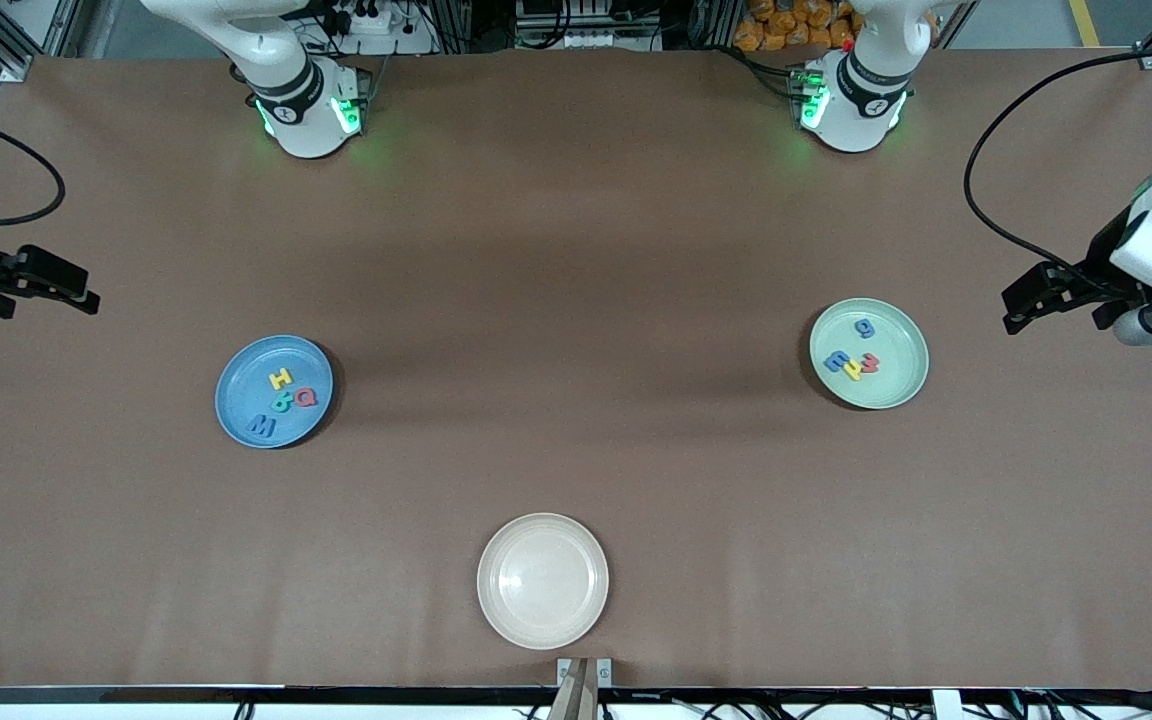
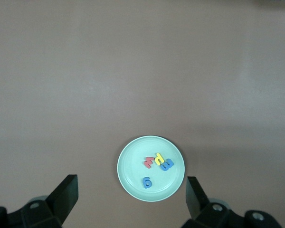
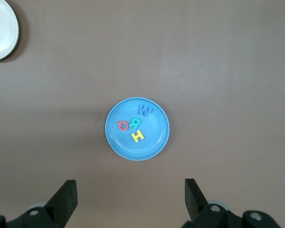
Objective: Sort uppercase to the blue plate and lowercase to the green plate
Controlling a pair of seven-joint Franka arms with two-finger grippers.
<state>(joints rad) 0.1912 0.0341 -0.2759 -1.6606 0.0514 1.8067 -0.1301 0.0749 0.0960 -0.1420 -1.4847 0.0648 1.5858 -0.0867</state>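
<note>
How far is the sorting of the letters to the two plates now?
It looks finished. The four uppercase letters lie in the blue plate, and the four lowercase letters lie in the green plate. The cream plate holds nothing. Nothing is in hand: the left gripper and right gripper are open at the table's ends. No letter is left on the table.

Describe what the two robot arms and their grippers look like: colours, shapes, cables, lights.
Both arms are glossy white with rounded segments and black joint rings; green lights glow at each base. The left gripper and right gripper are black, each with two flat, blocky fingers. A black cable loops loosely along each arm toward its wrist. The left arm's wrist carries a white block with a small dark mark.
</note>
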